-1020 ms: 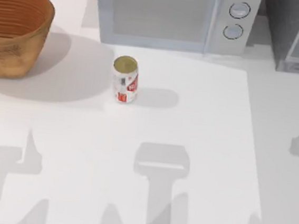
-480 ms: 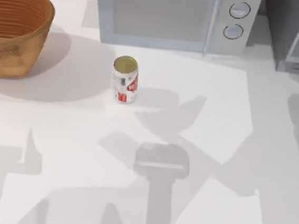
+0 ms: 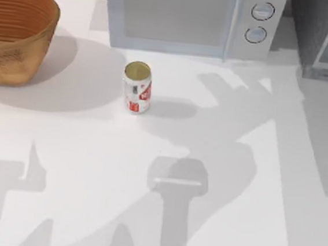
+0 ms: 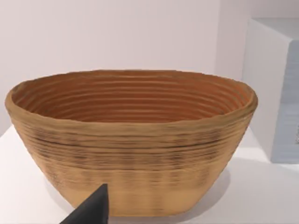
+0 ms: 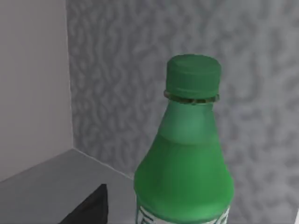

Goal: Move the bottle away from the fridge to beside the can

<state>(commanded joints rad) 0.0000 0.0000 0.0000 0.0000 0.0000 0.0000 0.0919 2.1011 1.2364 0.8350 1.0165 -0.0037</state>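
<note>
Right wrist view has one green bottle (image 5: 184, 158) standing upright against the fridge's mottled grey wall (image 5: 140, 84), a dark fingertip (image 5: 91, 207) beside it with jaw spacing impossible to tell, while one can (image 3: 137, 87) waits before one microwave (image 3: 188, 18), one basket (image 3: 16, 30) further left.
</note>
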